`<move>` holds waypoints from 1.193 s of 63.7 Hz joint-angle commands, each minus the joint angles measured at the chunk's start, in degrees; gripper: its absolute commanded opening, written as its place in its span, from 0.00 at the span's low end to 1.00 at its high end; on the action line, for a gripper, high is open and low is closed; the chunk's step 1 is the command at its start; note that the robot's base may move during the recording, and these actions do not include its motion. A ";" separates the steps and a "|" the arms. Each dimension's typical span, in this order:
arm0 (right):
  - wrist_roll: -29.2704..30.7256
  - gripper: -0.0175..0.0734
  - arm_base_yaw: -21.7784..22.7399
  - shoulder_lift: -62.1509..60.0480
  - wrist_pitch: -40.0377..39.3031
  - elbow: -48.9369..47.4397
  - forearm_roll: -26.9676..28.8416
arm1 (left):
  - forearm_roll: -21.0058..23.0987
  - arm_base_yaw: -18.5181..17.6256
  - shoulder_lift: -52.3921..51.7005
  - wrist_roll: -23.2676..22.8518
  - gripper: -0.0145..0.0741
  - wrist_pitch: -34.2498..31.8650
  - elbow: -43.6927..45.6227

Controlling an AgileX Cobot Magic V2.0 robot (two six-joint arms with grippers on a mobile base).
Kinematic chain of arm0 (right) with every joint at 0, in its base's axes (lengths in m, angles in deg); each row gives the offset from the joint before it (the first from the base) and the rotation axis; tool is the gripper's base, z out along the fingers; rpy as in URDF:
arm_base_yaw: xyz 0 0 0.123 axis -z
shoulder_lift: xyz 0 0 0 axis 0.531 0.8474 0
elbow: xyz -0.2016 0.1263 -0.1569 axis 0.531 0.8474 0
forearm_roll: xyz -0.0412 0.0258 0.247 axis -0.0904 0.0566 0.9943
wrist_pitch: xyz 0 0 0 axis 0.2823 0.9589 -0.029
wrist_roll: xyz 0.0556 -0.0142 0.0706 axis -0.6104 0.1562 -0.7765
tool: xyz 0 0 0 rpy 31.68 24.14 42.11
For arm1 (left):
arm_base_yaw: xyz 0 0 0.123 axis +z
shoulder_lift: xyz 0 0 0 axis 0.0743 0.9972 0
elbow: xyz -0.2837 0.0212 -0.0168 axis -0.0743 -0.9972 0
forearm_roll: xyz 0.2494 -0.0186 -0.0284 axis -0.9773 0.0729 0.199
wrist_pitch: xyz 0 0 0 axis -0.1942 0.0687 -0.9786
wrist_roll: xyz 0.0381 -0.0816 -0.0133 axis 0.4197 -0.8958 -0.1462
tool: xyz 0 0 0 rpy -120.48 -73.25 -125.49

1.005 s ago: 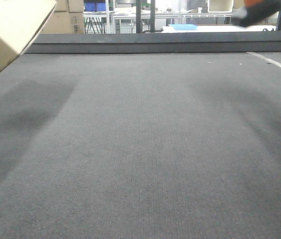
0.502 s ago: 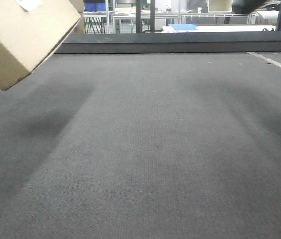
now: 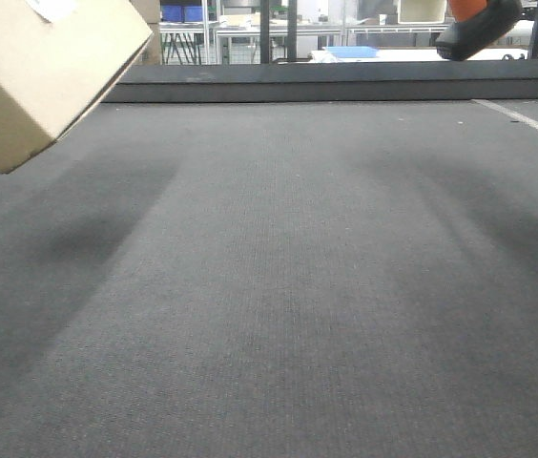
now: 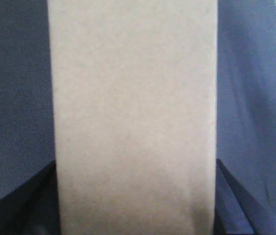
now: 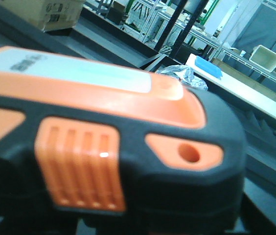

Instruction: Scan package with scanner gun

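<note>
The box (image 3: 45, 72) hangs in the air at the far left, clear of the grey mat (image 3: 288, 286). It is tilted with one corner pointing down, and a white label (image 3: 54, 8) shows at its top edge. A soft shadow (image 3: 69, 239) lies on the mat beneath it. In the left wrist view the left claw (image 4: 135, 208) is closed on the box, its dark fingers (image 4: 33, 203) pressed against both long sides and a plain tan face filling the middle. The scanner (image 3: 479, 24) is aloft at the far right, above the raised ledge (image 3: 345, 86), with only its black end and a bit of orange in frame. It fills the right wrist view, orange top and ribbed orange patch on a black body. The right claw has hold of it, though its fingers are hidden behind the body. A white line (image 3: 527, 121) crosses the mat at the far right.
</note>
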 commanded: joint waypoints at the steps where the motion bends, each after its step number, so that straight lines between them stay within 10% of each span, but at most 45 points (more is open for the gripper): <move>1: -0.61 0.02 0.04 -0.52 -4.07 -1.68 1.18 | 1.09 -0.30 -0.96 -0.43 0.04 -0.30 -0.01; 76: -0.02 0.02 0.04 -0.52 -1.64 -1.65 -1.92 | 1.09 -0.30 -0.96 -0.43 0.04 -0.30 -0.01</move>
